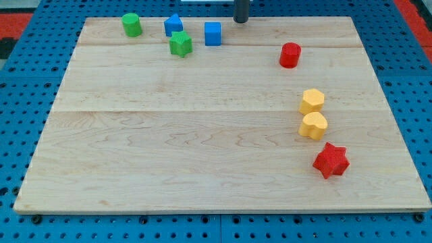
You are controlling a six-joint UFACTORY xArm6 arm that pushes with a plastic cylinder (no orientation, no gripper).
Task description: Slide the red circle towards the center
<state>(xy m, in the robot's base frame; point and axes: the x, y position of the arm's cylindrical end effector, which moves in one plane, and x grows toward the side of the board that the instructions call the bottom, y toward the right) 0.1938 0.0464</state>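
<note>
You get a bright, even picture, lit from above with soft, diffuse light. The pale wooden board shows its grain clearly and carries no harsh glare, only a faint sheen near the view's top. Shadows are short and weak: the red cylinder block and the red star-shaped block each cast only a thin dark fringe at the base. The dark rod, with my tip at the view's top edge, looks slightly soft. The blue perforated table stays sharp, with small highlights at its holes.
</note>
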